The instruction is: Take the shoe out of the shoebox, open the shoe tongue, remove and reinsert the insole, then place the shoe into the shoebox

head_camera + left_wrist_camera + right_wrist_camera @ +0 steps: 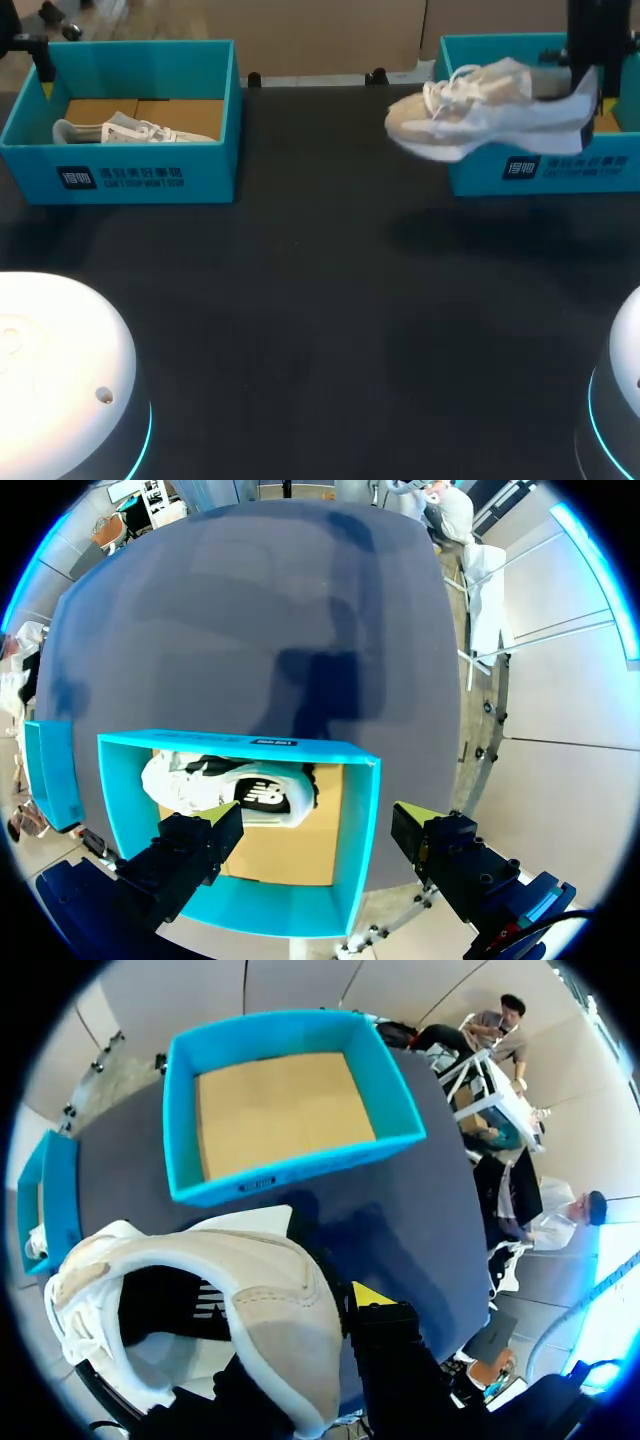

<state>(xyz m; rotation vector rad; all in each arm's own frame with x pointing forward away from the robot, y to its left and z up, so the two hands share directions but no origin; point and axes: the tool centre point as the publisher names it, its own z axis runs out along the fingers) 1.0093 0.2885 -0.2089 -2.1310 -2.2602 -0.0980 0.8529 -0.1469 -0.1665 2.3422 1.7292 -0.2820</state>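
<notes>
A white and beige shoe (490, 110) hangs in the air at the front left corner of the right blue shoebox (560, 172). My right gripper (590, 88) is shut on its heel. In the right wrist view the heel collar (285, 1305) sits between the fingers, one yellow tip (370, 1295) outside it. Ahead lies that shoebox (290, 1165), with only its bare brown floor showing. My left gripper (315, 845) stands open above the left blue shoebox (360, 830), holding nothing. A second white shoe (225, 790) lies on its side in that box.
The left shoebox (140, 175) stands at the back left with the second shoe (125, 130) in it. Dark tabletop (320, 300) stretches between and in front of the boxes. Two white robot bases (60, 370) (620, 400) sit at the front corners.
</notes>
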